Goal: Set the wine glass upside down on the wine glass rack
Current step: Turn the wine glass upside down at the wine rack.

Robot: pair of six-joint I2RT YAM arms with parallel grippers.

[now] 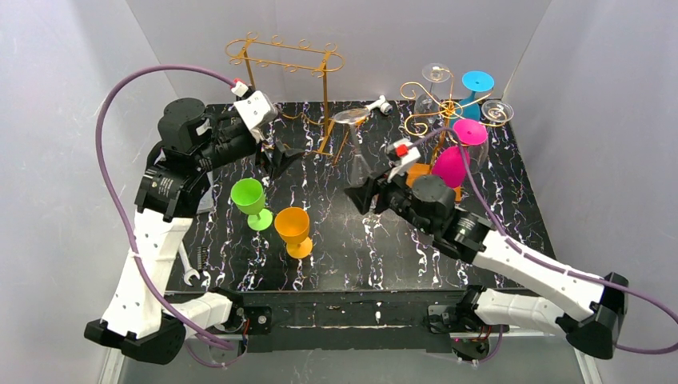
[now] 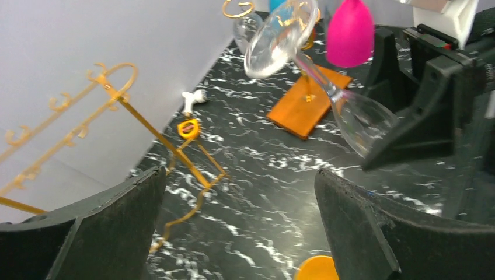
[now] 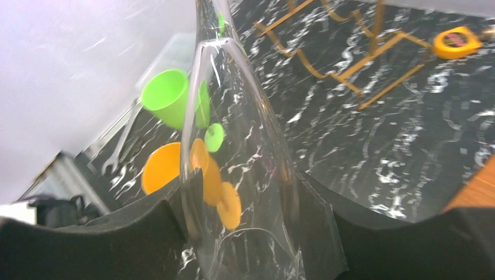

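Observation:
A clear wine glass (image 1: 357, 164) is held by its bowl in my right gripper (image 1: 357, 190), which is shut on it. Its foot (image 1: 349, 116) points up and away, close to the right post of the gold wine glass rack (image 1: 284, 58). In the right wrist view the bowl (image 3: 245, 169) fills the gap between my fingers (image 3: 146, 227). In the left wrist view the glass (image 2: 318, 73) hangs tilted, right of the rack (image 2: 117, 87). My left gripper (image 1: 280, 160) is open and empty by the rack's base, with nothing between its fingers (image 2: 111, 227).
A green cup (image 1: 249, 198) and an orange cup (image 1: 294, 228) stand at centre left. A second gold stand (image 1: 436, 108) at back right carries clear, blue (image 1: 477, 84) and pink (image 1: 452, 164) glasses. A wrench (image 1: 190, 268) lies front left. A yellow tape measure (image 3: 452, 42) lies near the rack base.

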